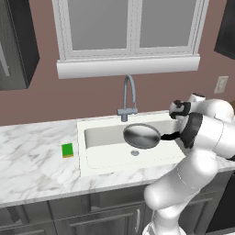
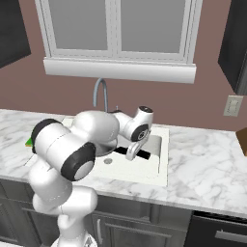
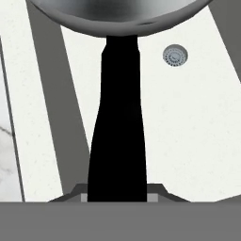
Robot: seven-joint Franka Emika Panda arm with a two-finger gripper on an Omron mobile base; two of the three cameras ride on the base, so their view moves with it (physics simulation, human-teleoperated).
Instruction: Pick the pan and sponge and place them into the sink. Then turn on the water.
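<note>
Gripper jaws are clamped narrow on the thin black handle of the pan, which runs straight out from the fingers in the hand view to the round silver bowl at the top of that view. From the left base view the pan hangs level over the middle of the sink, its handle pointing toward the robot's right, where the wrist is. The drain lies just below and slightly nearer than the bowl, so what remains for this item looks like a short drop straight down and then a release; the bowl is well inside the basin walls on all sides.

On the marble tabletop to the left of the sink, the green sponge lies flat and near the rim, apart from the gripper by the width of the basin. It would be the next pick, and the arm will have to swing left across the sink to reach it.

Behind the basin the grey gooseneck faucet stands with no water running. Above it a white-framed window sits in a brownish wall, and dark cabinets run under the tabletop.
</note>
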